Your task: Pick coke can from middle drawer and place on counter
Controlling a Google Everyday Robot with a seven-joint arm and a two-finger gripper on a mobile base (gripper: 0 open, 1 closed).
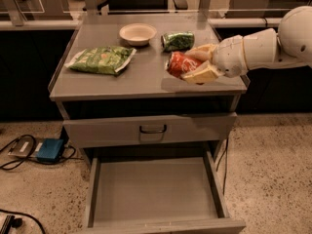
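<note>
The gripper [191, 66] hangs over the front right part of the counter [141, 74], its 2 fingers clamped on the coke can [178, 64], which lies tilted on its side in the grip with a shadow on the counter below it, so I judge it just clear of the surface; the lift out of the middle drawer [153, 189], which stands pulled open and bare well below the counter's front edge, looks done, and the step in hand is the placing; the next move likely calls for lowering the can onto the counter, turning it upright if it is to stand (on its side it could roll), then releasing; the counter's front edge and right rim are both near the can, so setting it further in toward the counter's middle seems safer; the bare stretch at the counter's centre front offers room, with the green bag [101, 60] on the counter's left, the bowl [138, 33] at its back and a dark green item [178, 40] just behind the can.
</note>
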